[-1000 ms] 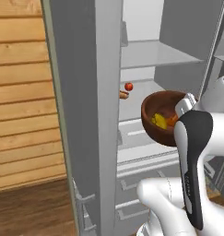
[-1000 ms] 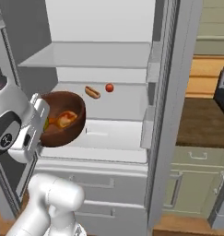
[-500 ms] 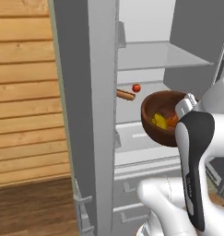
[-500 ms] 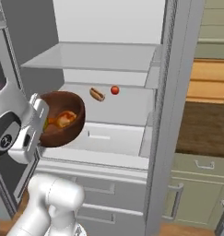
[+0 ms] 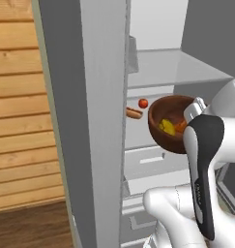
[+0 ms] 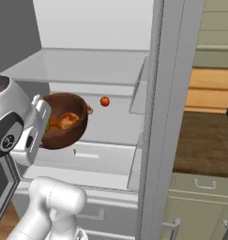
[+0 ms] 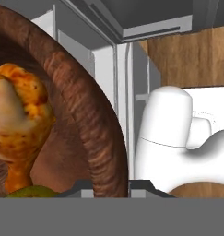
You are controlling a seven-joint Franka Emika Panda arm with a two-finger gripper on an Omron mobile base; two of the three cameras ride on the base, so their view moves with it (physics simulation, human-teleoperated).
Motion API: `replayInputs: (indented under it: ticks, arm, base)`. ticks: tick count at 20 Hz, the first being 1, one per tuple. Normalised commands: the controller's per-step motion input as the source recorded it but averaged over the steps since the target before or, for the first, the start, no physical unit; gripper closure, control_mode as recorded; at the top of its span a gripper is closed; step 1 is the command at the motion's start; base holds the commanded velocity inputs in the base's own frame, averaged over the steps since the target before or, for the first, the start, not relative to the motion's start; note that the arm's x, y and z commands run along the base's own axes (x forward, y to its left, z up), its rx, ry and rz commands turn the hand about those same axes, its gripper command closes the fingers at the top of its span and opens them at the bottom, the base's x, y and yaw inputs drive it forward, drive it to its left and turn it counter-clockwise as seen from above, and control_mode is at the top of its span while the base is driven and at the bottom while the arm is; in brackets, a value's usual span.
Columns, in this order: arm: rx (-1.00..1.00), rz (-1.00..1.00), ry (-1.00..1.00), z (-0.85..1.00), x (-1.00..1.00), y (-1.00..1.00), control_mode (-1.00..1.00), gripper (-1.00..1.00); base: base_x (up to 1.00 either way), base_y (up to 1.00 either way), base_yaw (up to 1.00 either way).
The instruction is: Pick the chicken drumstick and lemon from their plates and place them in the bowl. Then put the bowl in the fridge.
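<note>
The fridge (image 5: 99, 121) stands open in front of me, its grey door edge running down the middle of the left base view and down the right-hand side of the right base view (image 6: 162, 117). Inside I see a pale upper shelf (image 6: 87, 65), a lower shelf (image 6: 113, 126) and drawers (image 6: 82, 159) below it.

The bowl (image 5: 169, 123) hangs in the air at the fridge opening, level with the lower shelf and tipped so its mouth faces the cameras; in the right base view (image 6: 64, 119) it sits at the left of the compartment, just off the arm's wrist. In the hand view its grained brown rim (image 7: 85, 120) arcs across the left half of the picture.

The gripper (image 7: 111, 186) is clenched on the bowl's rim: I see the rim running down between the two dark tips at the bottom of the hand view.

The chicken drumstick (image 7: 19, 124) lies inside the bowl, orange-brown and glossy; from the base it shows as an orange patch (image 5: 181, 126). The lemon (image 5: 166, 127) lies beside it in the bowl, and its yellow-green top peeks up under the drumstick in the hand view (image 7: 32, 192).

On the lower shelf behind the bowl I see a hot dog (image 5: 134, 113) and a small red tomato (image 5: 143, 103), near each other.
</note>
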Motion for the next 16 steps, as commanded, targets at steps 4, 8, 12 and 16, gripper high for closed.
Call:
replayInputs:
  ticks: [4, 8, 12, 16]
  arm:
    - [0.00, 0.00, 0.00, 0.00, 0.00, 0.00, 1.00, 1.00]
    - [0.00, 0.00, 0.00, 0.00, 0.00, 0.00, 1.00, 1.00]
    - [0.00, 0.00, 0.00, 0.00, 0.00, 0.00, 1.00, 1.00]
    - [0.00, 0.00, 0.00, 0.00, 0.00, 0.00, 1.00, 1.00]
  base:
    - [0.37, -0.38, 0.08]
    - [0.15, -0.41, 0.10]
    - [0.08, -0.23, 0.05]
    - [0.10, 0.05, 0.00]
